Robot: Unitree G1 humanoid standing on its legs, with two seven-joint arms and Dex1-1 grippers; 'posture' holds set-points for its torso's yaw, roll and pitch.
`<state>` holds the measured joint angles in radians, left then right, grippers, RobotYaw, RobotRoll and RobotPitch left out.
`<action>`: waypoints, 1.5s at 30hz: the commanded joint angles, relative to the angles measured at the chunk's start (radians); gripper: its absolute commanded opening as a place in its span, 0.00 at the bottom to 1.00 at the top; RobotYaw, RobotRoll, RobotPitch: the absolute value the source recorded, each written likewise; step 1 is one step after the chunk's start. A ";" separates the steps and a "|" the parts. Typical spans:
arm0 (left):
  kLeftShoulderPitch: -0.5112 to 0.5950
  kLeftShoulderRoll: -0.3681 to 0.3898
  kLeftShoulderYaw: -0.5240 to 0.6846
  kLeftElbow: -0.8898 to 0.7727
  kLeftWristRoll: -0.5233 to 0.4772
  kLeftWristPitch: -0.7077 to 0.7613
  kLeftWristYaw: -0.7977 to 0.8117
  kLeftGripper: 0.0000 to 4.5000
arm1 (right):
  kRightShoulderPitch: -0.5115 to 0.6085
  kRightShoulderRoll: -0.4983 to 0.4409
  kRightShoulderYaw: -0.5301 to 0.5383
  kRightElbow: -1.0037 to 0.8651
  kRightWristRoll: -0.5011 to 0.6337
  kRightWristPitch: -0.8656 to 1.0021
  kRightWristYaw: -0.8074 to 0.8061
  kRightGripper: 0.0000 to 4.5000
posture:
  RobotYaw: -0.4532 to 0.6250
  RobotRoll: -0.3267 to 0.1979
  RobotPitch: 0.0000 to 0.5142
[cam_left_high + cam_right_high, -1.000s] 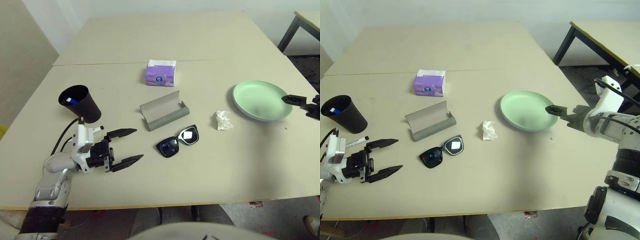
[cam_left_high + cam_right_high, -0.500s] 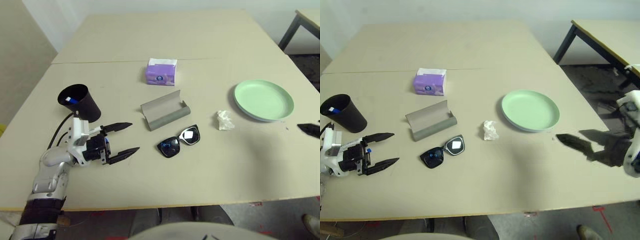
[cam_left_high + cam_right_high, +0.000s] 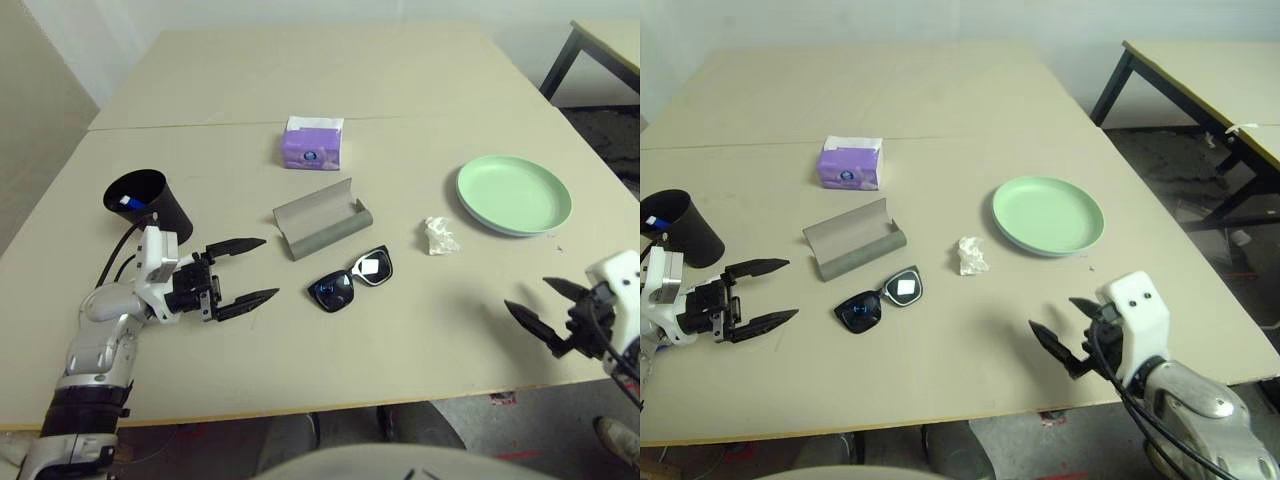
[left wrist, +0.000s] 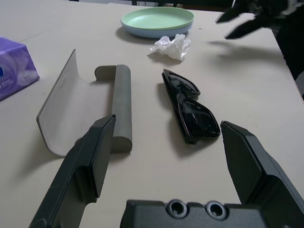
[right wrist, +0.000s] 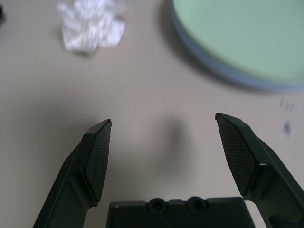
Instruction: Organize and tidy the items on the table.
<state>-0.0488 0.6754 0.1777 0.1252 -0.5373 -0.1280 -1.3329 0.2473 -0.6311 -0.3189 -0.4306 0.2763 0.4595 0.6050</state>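
We see the beige matte desk (image 3: 330,60) with a seam running across it, and wide bare room on the far half behind that seam. Our left gripper (image 3: 252,270) hovers low near the left edge, fingers (image 4: 90,161) spread wide and empty, aimed toward the middle. Just behind it stands a black cup (image 3: 147,200) with a blue-capped marker (image 3: 125,201) poking up inside. Our right gripper (image 3: 1065,335) hangs near the front right edge, its black tapered fingers (image 5: 97,156) released, nothing between them, with bare desk below.

In the middle lies the grey case (image 3: 322,217), an open curved trough with a rounded front lip, smooth and dull. Just in front of it sit the glossy black sunglasses (image 3: 351,281), folded, lenses up, apart from the case. To their right the crumpled white tissue (image 3: 438,236) rests alone, soft and creased. Beyond it the round plates (image 3: 514,194) sit stacked, pale green on top with a pale blue rim showing underneath in the left wrist view, near the right edge. The purple tissue box (image 3: 312,144) stands just in front of the seam, behind the case. Open room lies between the sunglasses and our right gripper, and along the front edge.
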 commanded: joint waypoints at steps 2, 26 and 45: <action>0.025 0.002 0.005 -0.024 0.008 0.003 0.008 1.00 | -0.049 0.027 0.092 0.079 -0.046 -0.074 -0.007 0.99 | 0.32 0.62 0.14; 0.081 0.016 0.009 -0.073 0.009 0.006 0.045 1.00 | -0.306 0.187 0.310 0.325 -0.110 -0.170 -0.048 0.99 | 0.34 0.62 0.15; 0.089 0.000 -0.006 -0.093 0.012 0.009 0.062 1.00 | -0.388 0.256 0.295 0.391 -0.095 -0.131 -0.126 0.99 | 0.33 0.62 0.15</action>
<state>0.0300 0.6790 0.1793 0.0464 -0.5362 -0.1255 -1.2728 -0.1445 -0.3746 -0.0206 -0.0496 0.1730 0.3082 0.4784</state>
